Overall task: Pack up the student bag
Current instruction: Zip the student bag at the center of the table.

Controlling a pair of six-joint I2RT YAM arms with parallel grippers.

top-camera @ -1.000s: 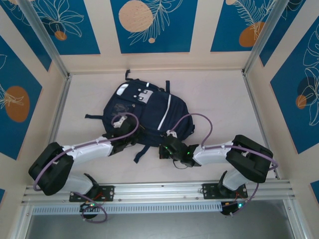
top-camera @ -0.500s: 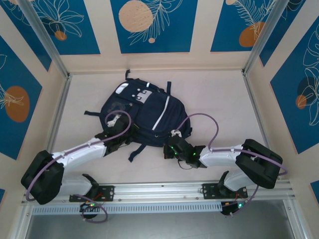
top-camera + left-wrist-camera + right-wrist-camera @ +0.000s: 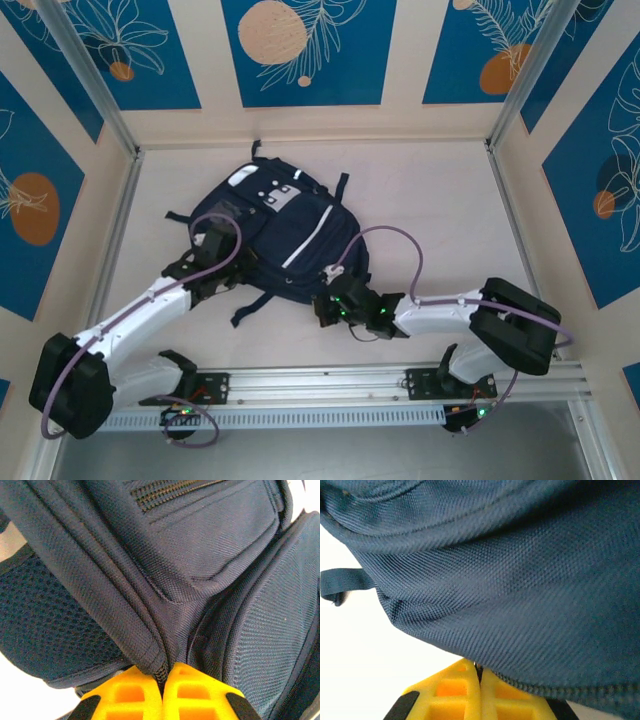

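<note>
We log pale beige tabletop (image 3: 440,210), blue floral wall panels (image 3: 345,60); navy white-striped fabric backpack (image 3: 272,232) (patch markings unreadable); left gripper (image 3: 163,675) and right gripper (image 3: 479,672) pinch its seams.

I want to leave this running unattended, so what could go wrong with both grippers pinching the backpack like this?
The left gripper pinches only a thin seam of the student bag, so it may slip free. The right gripper likewise holds just the zipper edge; pulling apart could strain the fabric. A loose strap beside it might snag.
</note>
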